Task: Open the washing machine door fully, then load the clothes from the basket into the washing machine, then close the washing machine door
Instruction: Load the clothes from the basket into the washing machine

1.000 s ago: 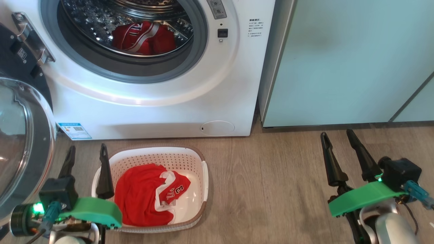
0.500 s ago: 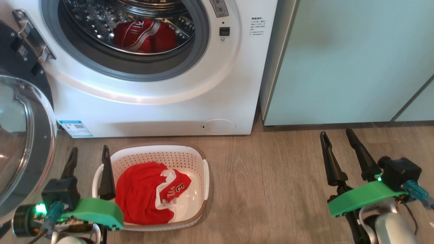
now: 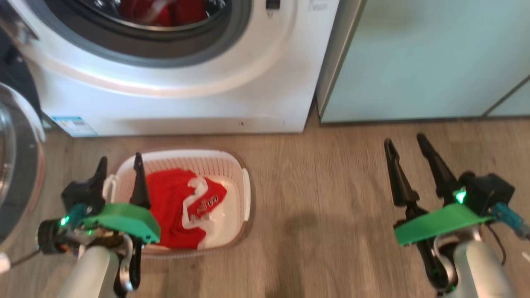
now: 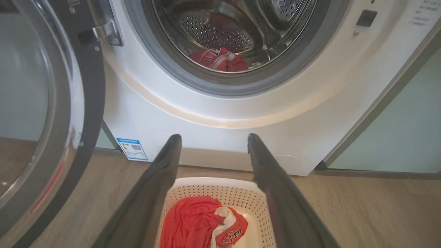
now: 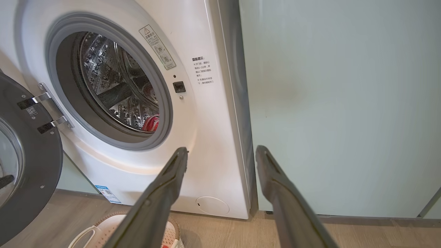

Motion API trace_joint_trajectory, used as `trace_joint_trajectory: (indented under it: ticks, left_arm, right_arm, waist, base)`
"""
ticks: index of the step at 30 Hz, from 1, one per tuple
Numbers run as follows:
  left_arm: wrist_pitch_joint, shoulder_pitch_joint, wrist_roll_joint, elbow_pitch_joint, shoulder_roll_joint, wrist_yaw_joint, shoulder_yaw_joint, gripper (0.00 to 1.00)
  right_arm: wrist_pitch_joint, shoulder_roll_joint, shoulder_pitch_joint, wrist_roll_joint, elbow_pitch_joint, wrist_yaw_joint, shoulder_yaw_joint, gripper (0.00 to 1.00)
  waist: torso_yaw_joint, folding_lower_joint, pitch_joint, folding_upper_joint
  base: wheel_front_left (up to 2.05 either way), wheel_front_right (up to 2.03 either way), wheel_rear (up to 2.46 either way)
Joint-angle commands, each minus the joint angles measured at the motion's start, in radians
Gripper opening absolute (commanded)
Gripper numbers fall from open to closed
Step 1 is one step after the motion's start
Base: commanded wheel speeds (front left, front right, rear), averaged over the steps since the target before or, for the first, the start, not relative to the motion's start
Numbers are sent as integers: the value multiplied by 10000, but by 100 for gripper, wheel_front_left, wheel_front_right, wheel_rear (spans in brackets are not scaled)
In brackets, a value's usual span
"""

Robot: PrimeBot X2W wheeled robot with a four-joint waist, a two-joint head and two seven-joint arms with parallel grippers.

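Observation:
The white washing machine [image 3: 265, 82] stands with its drum open, and a red garment [image 4: 220, 60] lies inside the drum. The washing machine door [image 4: 86, 89] is swung out to the left, black rim and glass bowl [image 3: 16, 165] facing me. On the floor in front sits the cream basket [image 3: 245, 186] with red and white clothes [image 3: 169, 207] in it. My left gripper [image 3: 119, 159] hangs open over the basket's left rim, nothing between its fingers; in the left wrist view the left gripper [image 4: 213, 137] frames the basket [image 4: 241, 186]. My right gripper [image 3: 403, 140] stands open over bare floor to the right.
Pale mint-green cabinet panels [image 3: 414, 58] stand right of the machine, close to its side. Wood-look floor [image 3: 323, 198] lies between the basket and my right arm. In the right wrist view the right gripper [image 5: 222, 150] points at the machine's right edge and the cabinet [image 5: 344, 103].
The head camera has tipped down, so the whole picture slid upward and blurred. My left gripper has edged slightly right, over the basket's left rim. Both grippers stay open.

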Motion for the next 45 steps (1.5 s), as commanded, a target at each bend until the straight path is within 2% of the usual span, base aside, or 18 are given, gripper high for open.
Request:
trace_joint_trajectory:
  ticks: [1,12,22,30,45]
  left_arm:
    - [-117,-706,-94,216,43,-133,324,100]
    - [29,-3869,-604,5151,-567,-1469,-63,100]
    - [953,-6535,-454,8306,-261,-2714,-603,100]
    - [1658,-7673,-414,9621,290,-3265,-791,100]
    - [1970,-8674,-130,10356,1732,-3448,-1072,100]
  right_arm:
    - [-131,-2,-479,-26,-369,0,269,100]
    - [-459,-27,-1825,101,-427,0,892,100]
    - [-889,-17,-3081,381,-295,0,1645,100]
    - [-1083,-3,-3800,690,-53,0,2150,100]
    - [-1106,3,-4116,1801,-524,0,2578,100]
  waist:
    - [-172,0,629,0]
    - [-760,0,3359,0]
    - [-1342,0,5841,0]
    - [-1798,0,7121,0]
    - [-2706,0,8666,0]
  base:
    - [0,0,0]
    - [0,0,0]
    - [0,0,0]
    - [0,0,0]
    - [0,0,0]
